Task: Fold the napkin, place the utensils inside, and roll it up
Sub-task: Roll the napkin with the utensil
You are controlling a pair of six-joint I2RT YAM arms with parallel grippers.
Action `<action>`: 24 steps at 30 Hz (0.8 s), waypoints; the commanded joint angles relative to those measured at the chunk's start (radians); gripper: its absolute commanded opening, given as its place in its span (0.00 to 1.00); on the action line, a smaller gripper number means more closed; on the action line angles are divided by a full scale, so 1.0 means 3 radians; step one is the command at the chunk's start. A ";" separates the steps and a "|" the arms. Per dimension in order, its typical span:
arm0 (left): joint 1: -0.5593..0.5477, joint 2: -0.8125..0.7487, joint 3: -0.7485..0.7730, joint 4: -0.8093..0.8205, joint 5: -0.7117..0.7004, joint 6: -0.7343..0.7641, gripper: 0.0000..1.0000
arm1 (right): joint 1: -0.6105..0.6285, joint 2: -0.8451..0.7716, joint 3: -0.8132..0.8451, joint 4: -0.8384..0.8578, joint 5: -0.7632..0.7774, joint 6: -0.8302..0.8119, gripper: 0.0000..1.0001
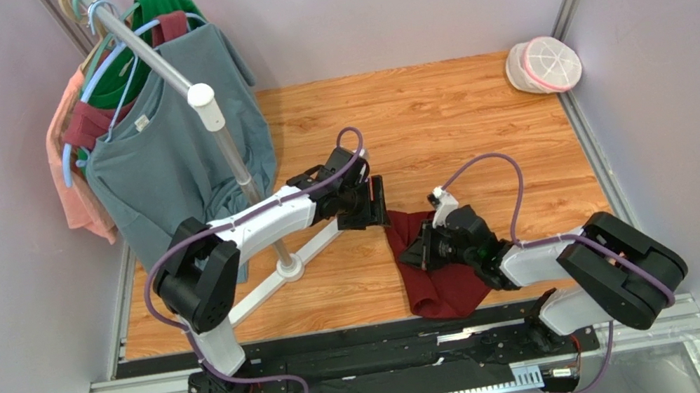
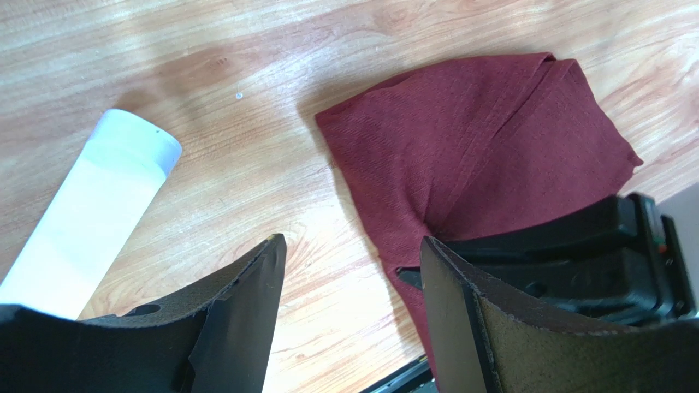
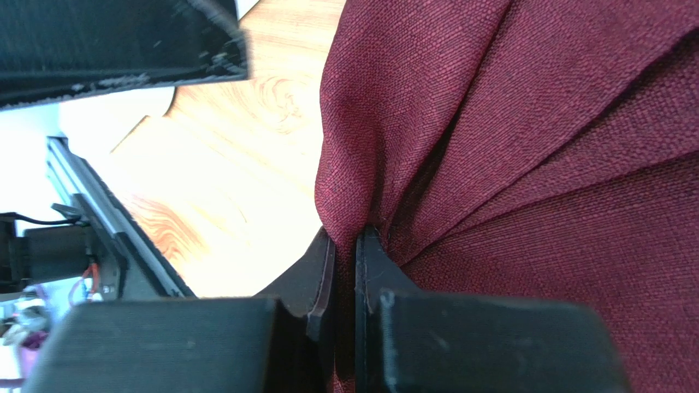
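Napkin (image 1: 450, 292): lay bunched on table (image 1: 481, 121), near side, right of centre; no clean fold seen. Right gripper (image 3: 344, 246): clamped on gathered cloth edge. Left gripper (image 2: 353, 246): spread wide just left of cloth, held nothing. Fork: not spotted in any view. Judged early: folding, loading, rolling all left.

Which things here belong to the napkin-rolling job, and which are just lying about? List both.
Job: dark red soft cloth napkin; right gripper, pinching it; left gripper, open near it.
Lying about: white-based metal clothes rack; grey-blue T-shirt hanging on it; round white-and-pink mesh item.
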 commanded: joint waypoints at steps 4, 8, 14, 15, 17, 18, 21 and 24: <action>0.0010 -0.0087 -0.0229 0.0693 0.0359 -0.0172 0.70 | -0.0292 0.0075 -0.0245 0.0441 -0.0358 0.0221 0.00; -0.0005 0.0082 -0.0234 0.0851 0.0395 -0.0244 0.70 | -0.0368 0.0131 -0.0322 0.0640 -0.0435 0.0283 0.00; -0.0016 0.0230 -0.0208 0.0898 0.0344 -0.0295 0.61 | -0.0496 0.0202 -0.0368 0.0809 -0.0542 0.0349 0.00; -0.0016 0.0236 -0.0208 0.0893 0.0334 -0.0300 0.59 | -0.0537 0.0218 -0.0363 0.0845 -0.0557 0.0360 0.00; -0.0016 0.0220 -0.0270 0.0954 0.0303 -0.0331 0.54 | -0.0573 0.0279 -0.0394 0.0911 -0.0603 0.0385 0.00; -0.0016 0.0215 -0.0300 0.0980 0.0293 -0.0351 0.52 | -0.0608 0.0300 -0.0399 0.0978 -0.0644 0.0400 0.00; -0.0016 0.0225 -0.0392 0.1107 0.0288 -0.0408 0.51 | -0.0660 0.0422 -0.0430 0.1111 -0.0701 0.0431 0.00; -0.0021 0.0312 -0.0372 0.1189 0.0354 -0.0428 0.50 | -0.0670 0.0514 -0.0430 0.1177 -0.0721 0.0436 0.00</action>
